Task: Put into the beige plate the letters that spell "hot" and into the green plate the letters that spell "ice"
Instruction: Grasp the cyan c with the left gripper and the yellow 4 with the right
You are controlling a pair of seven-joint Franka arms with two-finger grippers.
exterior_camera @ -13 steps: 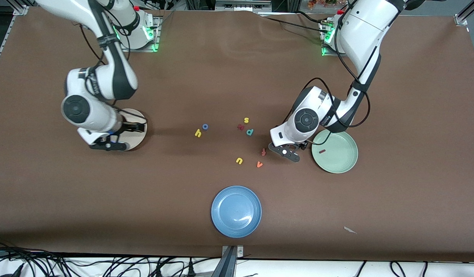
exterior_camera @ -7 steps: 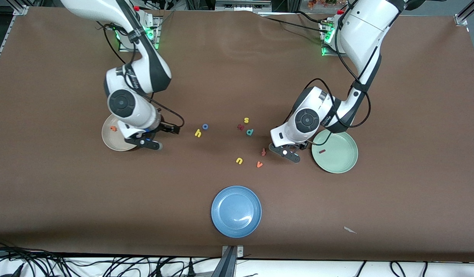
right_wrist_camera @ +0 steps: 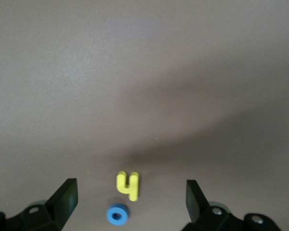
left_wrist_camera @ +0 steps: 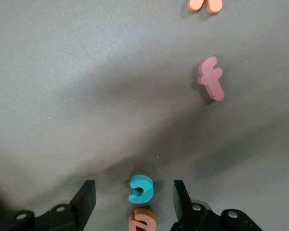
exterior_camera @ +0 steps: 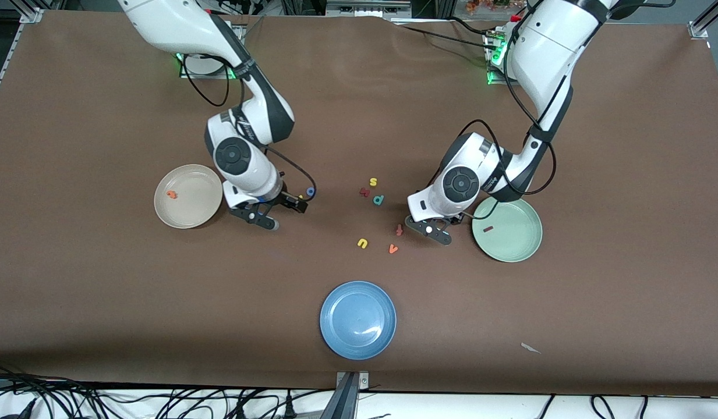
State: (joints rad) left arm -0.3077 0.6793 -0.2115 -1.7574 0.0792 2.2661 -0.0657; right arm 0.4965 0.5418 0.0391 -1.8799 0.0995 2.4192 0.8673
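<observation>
Left hand (left_wrist_camera: 133, 186) wide astride teal c (left_wrist_camera: 141, 188), orange e (left_wrist_camera: 142, 221) half cut off; right hand (right_wrist_camera: 131, 185) wide above yellow h (right_wrist_camera: 128, 185)

In the front view we see the right arm's black gripper (exterior_camera: 283, 205) hiding the small yellow foam "h", and the left arm's wrist covers the teal "c". In the left wrist view, 2 small orange foam letters are cut by the picture's edge.
</observation>
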